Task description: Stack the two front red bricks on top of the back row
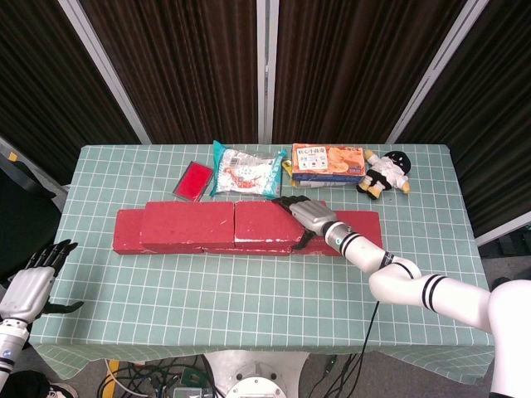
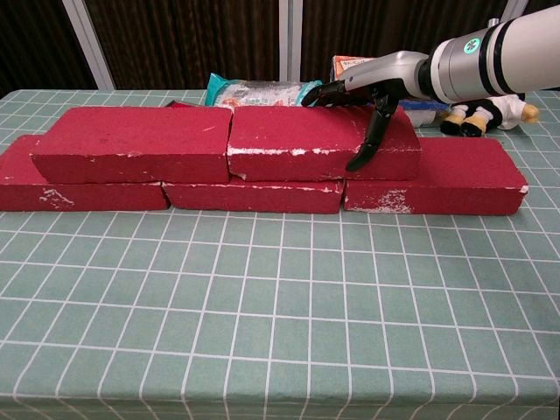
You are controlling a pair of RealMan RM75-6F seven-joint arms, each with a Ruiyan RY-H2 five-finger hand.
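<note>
While its thumb hangs down the front face and its dark fingers lie over the top, the right hand [image 2: 372, 96] grips the right upper rough red brick [image 2: 319, 140]. That brick sits beside the left upper red brick [image 2: 131, 144], both stacked on the chipped bottom row of bricks [image 2: 437, 179]. Beyond the green gridded tablecloth [image 1: 249, 290], the left hand [image 1: 33, 282] hangs empty, fingers apart.

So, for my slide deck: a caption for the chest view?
Right hand rests on the upper right brick, both bricks stacked atop the bottom row.
</note>
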